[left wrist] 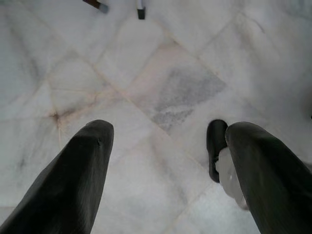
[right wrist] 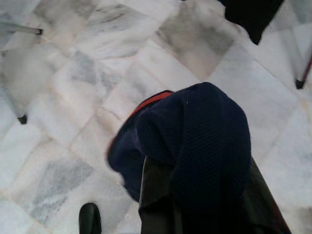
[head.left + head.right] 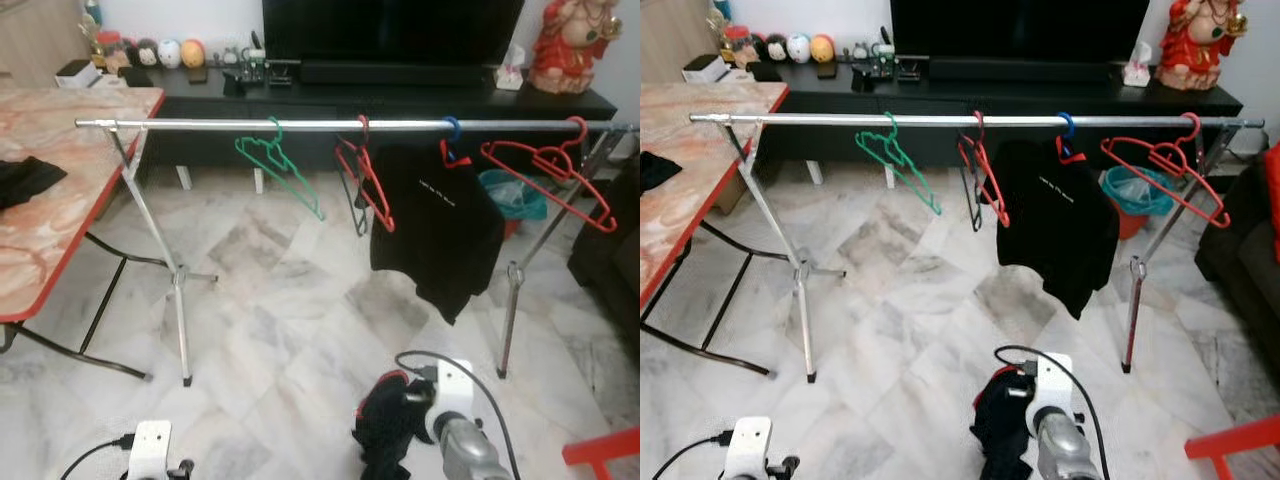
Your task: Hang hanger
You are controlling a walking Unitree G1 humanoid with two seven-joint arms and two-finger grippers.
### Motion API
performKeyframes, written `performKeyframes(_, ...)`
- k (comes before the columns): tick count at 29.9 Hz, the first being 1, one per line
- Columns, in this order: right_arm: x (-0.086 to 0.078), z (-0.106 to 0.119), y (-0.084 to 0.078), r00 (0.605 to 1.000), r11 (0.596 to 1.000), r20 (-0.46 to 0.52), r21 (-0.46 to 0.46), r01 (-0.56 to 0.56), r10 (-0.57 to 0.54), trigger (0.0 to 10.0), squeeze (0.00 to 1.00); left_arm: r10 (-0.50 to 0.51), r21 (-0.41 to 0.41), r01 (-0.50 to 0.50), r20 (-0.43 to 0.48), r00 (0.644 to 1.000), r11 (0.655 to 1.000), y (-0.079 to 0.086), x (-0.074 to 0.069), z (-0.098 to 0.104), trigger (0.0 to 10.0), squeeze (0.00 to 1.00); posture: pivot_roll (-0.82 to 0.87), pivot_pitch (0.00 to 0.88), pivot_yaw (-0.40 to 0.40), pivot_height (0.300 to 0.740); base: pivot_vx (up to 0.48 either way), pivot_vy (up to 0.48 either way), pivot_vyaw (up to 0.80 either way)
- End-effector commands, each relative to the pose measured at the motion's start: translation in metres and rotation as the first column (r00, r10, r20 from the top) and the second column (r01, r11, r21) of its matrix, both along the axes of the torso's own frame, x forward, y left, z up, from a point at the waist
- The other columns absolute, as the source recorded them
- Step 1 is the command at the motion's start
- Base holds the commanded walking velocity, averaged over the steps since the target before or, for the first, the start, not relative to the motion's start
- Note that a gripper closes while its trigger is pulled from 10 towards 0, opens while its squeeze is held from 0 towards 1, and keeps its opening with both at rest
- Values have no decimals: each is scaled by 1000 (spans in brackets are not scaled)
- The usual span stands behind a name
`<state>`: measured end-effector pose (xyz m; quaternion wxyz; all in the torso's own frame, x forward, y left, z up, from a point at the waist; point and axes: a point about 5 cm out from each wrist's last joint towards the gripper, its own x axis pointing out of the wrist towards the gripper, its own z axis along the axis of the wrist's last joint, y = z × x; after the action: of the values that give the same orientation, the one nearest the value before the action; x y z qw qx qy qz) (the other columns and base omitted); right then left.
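A silver clothes rail (image 3: 330,125) on splayed legs stands across a marble floor (image 3: 280,330). From it hang a green hanger (image 3: 278,163), a red hanger (image 3: 372,180) beside a dark one, a black T-shirt (image 3: 432,225) on a blue-hooked hanger, and another red hanger (image 3: 555,170).

Low in front of the rail, the right gripper (image 2: 195,209) is clamped on a dark navy garment (image 2: 195,146) with red trim along the cloth's edge. The left gripper (image 1: 165,165) hangs with its fingers spread apart, empty, over the floor.

To hang this well, the robot should probably lift the bundle above the rail, aim for the bare stretch left of the green hanger, and lower the cloth squarely over the bar.

No hook can be made out in the held cloth, so whether there is one, and its direction, is unclear.
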<state>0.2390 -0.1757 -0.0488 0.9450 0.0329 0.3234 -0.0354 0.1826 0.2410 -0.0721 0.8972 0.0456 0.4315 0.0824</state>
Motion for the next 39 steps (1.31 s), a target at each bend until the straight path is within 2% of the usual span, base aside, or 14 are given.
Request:
performKeyframes(1,2,2,-3,1000,1000,12,-3,8,-7,10000,0,24,-5,-24,-37,999,1000,1,-9,-5,10000,0,4,0,-30,740,0,480,800)
performKeyframes(5,-2,-1,-6,999,999,-7,24,37,-37,10000,0,31,-6,-31,-50,998,999,2,-13,-6,10000,0,6,0,-31,740,0,477,200)
performKeyframes(19,-8,-5,-8,999,998,-25,39,39,-38,10000,0,37,-10,-38,-84,996,999,2,-23,-11,10000,0,9,0,-32,740,0,468,0)
performKeyframes(21,-8,-5,-8,1000,1000,-31,11,2,-2,10000,0,39,-11,-40,-88,995,999,2,-25,-12,10000,0,9,0,-34,740,0,471,0)
performKeyframes(29,-9,-5,-6,1000,1000,-22,14,-5,5,10000,0,36,-11,-38,-95,995,999,0,-27,-13,10000,0,11,0,-34,740,0,469,571)
performKeyframes(39,-7,-4,-4,1000,1000,-9,23,3,-3,10000,0,35,-13,-37,-99,994,999,-2,-27,-14,10000,0,13,0,-36,740,0,469,0)
